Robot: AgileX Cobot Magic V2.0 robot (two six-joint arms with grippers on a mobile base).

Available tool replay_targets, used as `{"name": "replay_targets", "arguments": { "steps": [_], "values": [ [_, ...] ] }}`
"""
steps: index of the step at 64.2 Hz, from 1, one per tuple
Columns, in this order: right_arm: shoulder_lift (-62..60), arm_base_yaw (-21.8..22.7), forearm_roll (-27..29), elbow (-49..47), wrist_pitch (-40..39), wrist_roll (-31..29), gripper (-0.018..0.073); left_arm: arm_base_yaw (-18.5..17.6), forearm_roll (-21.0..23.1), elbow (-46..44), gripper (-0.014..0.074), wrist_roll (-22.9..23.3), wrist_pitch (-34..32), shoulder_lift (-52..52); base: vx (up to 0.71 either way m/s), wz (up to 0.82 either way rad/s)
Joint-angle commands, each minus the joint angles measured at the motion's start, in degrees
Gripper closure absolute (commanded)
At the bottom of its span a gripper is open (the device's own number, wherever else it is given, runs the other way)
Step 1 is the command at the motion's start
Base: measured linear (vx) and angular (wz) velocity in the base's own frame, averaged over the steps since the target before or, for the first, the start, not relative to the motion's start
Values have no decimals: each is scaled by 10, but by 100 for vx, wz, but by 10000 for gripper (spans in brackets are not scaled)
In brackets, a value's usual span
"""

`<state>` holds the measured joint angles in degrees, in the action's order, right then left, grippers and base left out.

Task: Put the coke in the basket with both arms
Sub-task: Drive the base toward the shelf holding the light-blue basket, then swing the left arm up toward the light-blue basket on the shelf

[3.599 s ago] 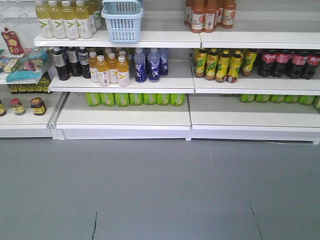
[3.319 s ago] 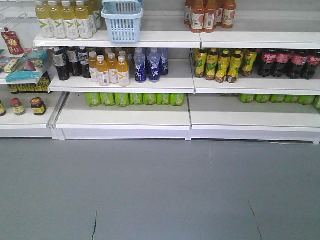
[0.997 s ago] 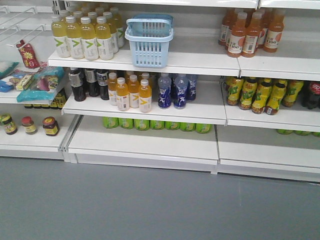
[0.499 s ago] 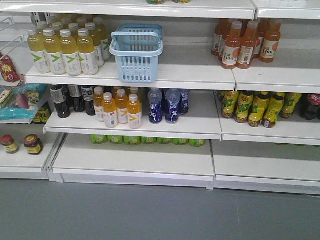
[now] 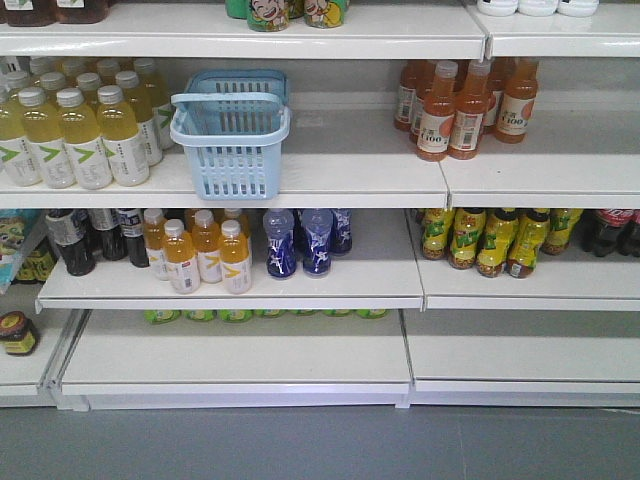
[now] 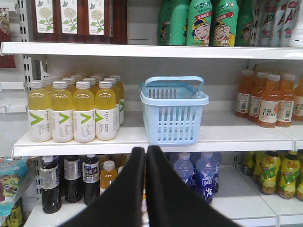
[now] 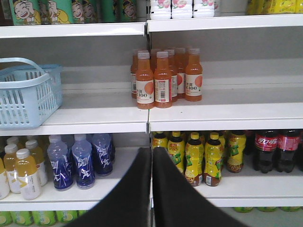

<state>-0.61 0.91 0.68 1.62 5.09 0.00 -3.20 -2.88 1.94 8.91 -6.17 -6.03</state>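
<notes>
A light blue plastic basket [image 5: 231, 143] with its handle up stands on the second shelf from the top; it also shows in the left wrist view [image 6: 173, 109] and at the left edge of the right wrist view [image 7: 27, 94]. Coke bottles [image 7: 277, 149] with red labels stand on the shelf below, far right, and at the front view's right edge [image 5: 612, 230]. My left gripper [image 6: 145, 150] is shut and empty, in front of the shelf below the basket. My right gripper [image 7: 152, 151] is shut and empty, left of the coke.
Pale yellow drink bottles [image 5: 70, 135] stand left of the basket, orange drinks [image 5: 465, 103] to its right. Below are black tea bottles [image 5: 88, 235], orange juice [image 5: 199, 250], blue bottles [image 5: 302, 238] and yellow-green tea [image 5: 489, 238]. A shelf edge [image 5: 245, 33] runs above the basket.
The view has moved closer to the shelves and up; the basket sits lower and further left in frame, and the grey floor has almost left the view.
</notes>
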Motion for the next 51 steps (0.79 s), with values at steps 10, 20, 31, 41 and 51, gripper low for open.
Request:
{"name": "replay_targets", "arguments": {
  "steps": [10,20,31,41,51],
  "values": [
    [-7,2,-2,4,-41,0,564,-1,6,-18,603,1,-44,-10,19,-9],
    [-7,2,-2,4,-41,0,564,-1,6,-18,603,1,-44,-10,18,-5],
    [-7,2,-2,4,-41,0,564,-1,6,-18,603,1,-44,-10,17,0],
    [-7,2,-2,4,-41,0,564,-1,6,-18,603,1,-44,-10,16,4],
    [-7,2,-2,4,-41,0,564,-1,6,-18,603,1,-44,-10,15,5]
  ]
}}
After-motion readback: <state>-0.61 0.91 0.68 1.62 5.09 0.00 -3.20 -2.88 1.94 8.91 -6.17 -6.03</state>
